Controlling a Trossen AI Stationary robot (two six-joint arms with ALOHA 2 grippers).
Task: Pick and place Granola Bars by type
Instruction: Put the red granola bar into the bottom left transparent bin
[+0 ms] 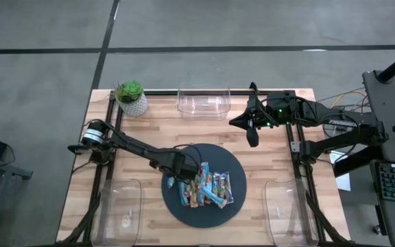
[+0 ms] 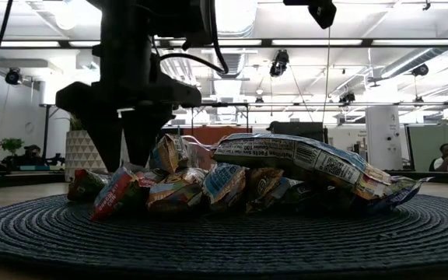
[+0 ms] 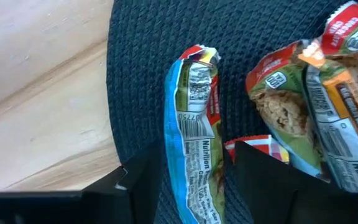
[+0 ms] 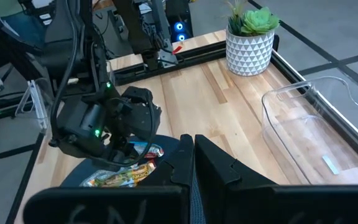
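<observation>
While the left gripper [image 1: 172, 180] sits low over the mat's [image 1: 214, 154] left edge, its two fingers stand apart with one bar [image 3: 194, 130] between them. That bar has a blue and green wrapper with red at its end, and it lies flat on the mat. I cannot tell if the fingers [image 3: 143, 180] touch it yet.

All the other bars [image 1: 208, 189] lie in a heap on the mat, around the mat's middle. Some are bright blue, some green and red-brown. Seen from table height, they lean on each other, and one long bar [image 2: 302, 161] lies across the top of the heap.

The mat is dark and round and sits in the middle of the table [image 1: 156, 130], nearer the front edge.

The right gripper [image 1: 252, 134] hangs above the table near the back right, well away from the mat. Its fingers are pressed together and hold nothing.

One clear bin [image 1: 203, 101] sits at the back edge of the table. Another bin [image 1: 118, 209] sits at the front left corner, and a third bin [image 1: 286, 209] at the front right corner. A small plant [image 1: 130, 96] in a white pot stands at the back left corner.
</observation>
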